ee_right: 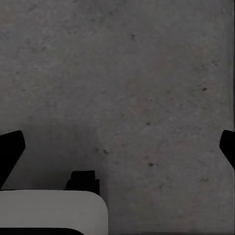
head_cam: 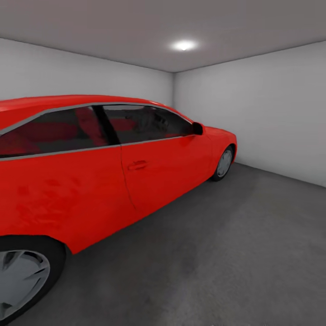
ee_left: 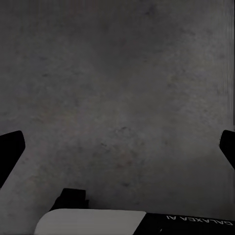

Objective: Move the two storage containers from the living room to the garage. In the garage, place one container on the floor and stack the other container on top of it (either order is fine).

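I am in the garage: pale grey walls [head_cam: 271, 108] and a dark grey concrete floor [head_cam: 217, 253]. The storage containers are out of view. In the left wrist view my left gripper [ee_left: 120, 142] is open over bare concrete floor [ee_left: 122, 88], its black fingertips [ee_left: 11, 149] spread to both edges of the picture with nothing between them. In the right wrist view my right gripper [ee_right: 120, 142] is likewise open, fingertips [ee_right: 11, 149] wide apart above speckled concrete floor [ee_right: 137, 88], holding nothing.
A red car [head_cam: 104, 172] fills the left half of the head view, its side close to me and its rear wheel [head_cam: 22, 276] at the lower left. Open concrete floor stretches to the right, up to the far corner of the walls. A ceiling light [head_cam: 183, 45] glows above.
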Tool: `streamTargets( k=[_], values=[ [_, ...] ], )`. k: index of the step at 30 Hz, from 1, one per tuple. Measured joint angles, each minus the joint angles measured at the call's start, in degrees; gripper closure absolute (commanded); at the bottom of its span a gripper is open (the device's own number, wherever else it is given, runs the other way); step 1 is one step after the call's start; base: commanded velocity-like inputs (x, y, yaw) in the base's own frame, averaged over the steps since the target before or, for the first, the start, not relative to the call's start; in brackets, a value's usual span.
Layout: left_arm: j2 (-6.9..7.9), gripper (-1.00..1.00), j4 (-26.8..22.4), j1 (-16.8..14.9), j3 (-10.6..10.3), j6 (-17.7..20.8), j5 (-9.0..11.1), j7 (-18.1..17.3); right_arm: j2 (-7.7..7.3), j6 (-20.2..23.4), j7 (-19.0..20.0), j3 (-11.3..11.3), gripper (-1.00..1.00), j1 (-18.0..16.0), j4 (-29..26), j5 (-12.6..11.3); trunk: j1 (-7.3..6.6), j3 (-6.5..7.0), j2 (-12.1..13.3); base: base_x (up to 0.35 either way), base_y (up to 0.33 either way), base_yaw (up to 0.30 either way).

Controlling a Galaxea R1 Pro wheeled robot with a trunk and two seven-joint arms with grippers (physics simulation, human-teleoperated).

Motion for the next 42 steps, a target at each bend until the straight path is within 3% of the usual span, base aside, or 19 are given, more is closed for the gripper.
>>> streamTargets(
  k=[42],
  values=[
    [0.0,-1.0,0.0,0.0,-0.1,0.0,-0.2,0.1,0.0,0.0,0.0,0.0,-1.0,0.0,0.1,0.1,0.0,0.0,0.0,0.0,0.0,-0.279]
  ],
)
